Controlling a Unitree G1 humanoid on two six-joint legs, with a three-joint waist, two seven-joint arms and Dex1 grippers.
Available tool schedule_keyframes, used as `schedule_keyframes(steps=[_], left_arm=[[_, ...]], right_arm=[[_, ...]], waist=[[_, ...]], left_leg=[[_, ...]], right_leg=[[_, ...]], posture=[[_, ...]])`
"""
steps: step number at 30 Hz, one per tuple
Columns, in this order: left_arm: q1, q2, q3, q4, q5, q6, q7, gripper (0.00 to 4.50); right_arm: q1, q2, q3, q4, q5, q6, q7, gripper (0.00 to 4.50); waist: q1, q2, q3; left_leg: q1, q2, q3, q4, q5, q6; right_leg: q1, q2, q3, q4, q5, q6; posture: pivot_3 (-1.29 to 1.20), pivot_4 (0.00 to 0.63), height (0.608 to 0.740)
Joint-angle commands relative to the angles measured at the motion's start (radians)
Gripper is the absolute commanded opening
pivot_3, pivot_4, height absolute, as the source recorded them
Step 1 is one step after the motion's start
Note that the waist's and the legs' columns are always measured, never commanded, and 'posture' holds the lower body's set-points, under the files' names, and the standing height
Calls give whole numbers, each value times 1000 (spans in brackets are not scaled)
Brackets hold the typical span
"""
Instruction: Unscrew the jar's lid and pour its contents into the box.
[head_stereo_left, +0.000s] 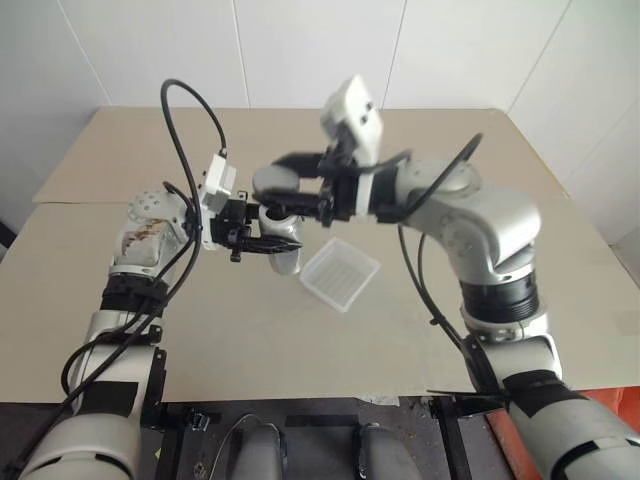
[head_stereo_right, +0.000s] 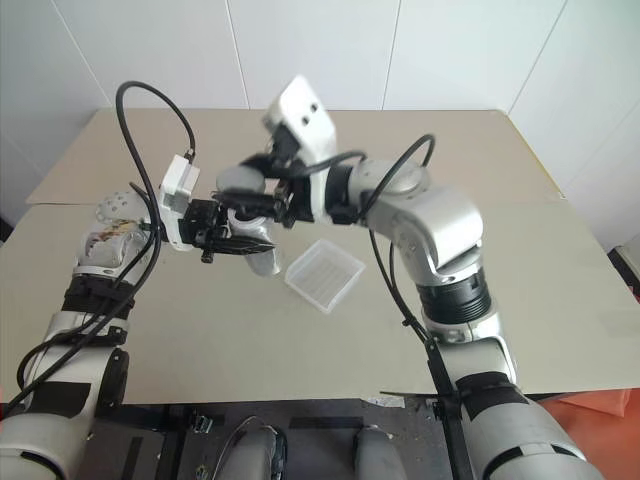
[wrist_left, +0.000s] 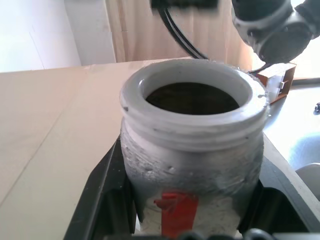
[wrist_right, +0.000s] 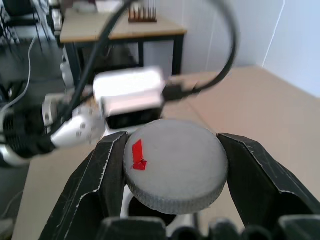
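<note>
The lid (wrist_right: 175, 165) looks matt grey, finely grained on top, with a ribbed edge. The jar (wrist_left: 192, 150) is cloudy, frosted plastic with a smooth threaded neck. The box (head_stereo_left: 341, 273) is translucent ridged plastic. The tabletop (head_stereo_left: 500, 180) is matt beige. The fingers (wrist_right: 95, 185) are matt black.

Beige tabletop (head_stereo_left: 250, 340) made of joined panels, white wall (head_stereo_left: 300, 50) behind, orange object (head_stereo_left: 610, 400) at floor level

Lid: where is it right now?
In the right wrist view the lid is off, clamped in the right end effector just above the open jar.
</note>
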Motion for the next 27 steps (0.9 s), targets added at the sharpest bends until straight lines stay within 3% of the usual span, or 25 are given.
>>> schedule_keyframes(steps=[1, 4, 10, 15, 18, 20, 23, 27], left_arm=[[-12, 7, 18, -31, -6, -12, 5, 2014], [-14, 7, 29, -26, -6, -15, 23, 2014], [-39, -6, 43, -17, 7, -51, 91, 2014], [-43, -23, 42, 2, 27, -71, 126, 2014], [-44, -35, 44, -3, 36, -77, 160, 2014], [-49, -50, 44, 2, 74, -130, 228, 2014], [-58, -81, 20, 21, 203, -288, 408, 2014], [-93, -73, -109, 122, 604, -690, 817, 2014]], right_arm=[[32, -87, -84, -3, -37, -27, -41, 2777], [138, -141, -136, -2, -71, -46, -98, 2777], [535, -225, -216, 0, -172, -147, -176, 2777], [667, -242, -101, 65, -300, -188, -214, 4381], [686, -310, -94, 0, -300, -174, -154, 4468], [668, -391, -158, -83, -207, -98, -56, 4468], [620, -485, -254, -188, -23, 49, 63, 4468], [550, -528, -296, -262, 159, 229, 116, 4468]], waist=[[5, 0, 0], [8, 0, 0], [9, 0, 0], [-19, 0, 0], [-22, 0, 0], [-19, 1, 1], [-9, 1, 1], [5, 1, 0]], left_leg=[[0, 0, 0, 0, 0, 0], [0, -1, 0, 0, 0, 0], [-2, -1, 1, 0, 0, 0], [3, -1, 2, 0, 0, 0], [3, -1, 2, 0, 0, 0], [3, -2, 2, 0, 0, 0], [2, -2, 1, 0, 0, 0], [4, -1, 0, 0, 0, 0]], right_leg=[[0, 0, 0, 0, 0, 0], [1, -1, -1, -1, 0, 0], [-1, -2, 0, -1, 0, 0], [1, -1, 3, -3, 0, 0], [1, 0, 3, -3, 0, 0], [1, -1, 4, -3, 0, 0], [1, -2, 3, -4, 0, 1], [4, -1, 2, -5, 0, 0]], posture=[[0, 150, 740], [0, 150, 740], [0, 150, 740], [0, 150, 740], [0, 150, 740], [0, 150, 740], [0, 150, 740], [0, 150, 740]])
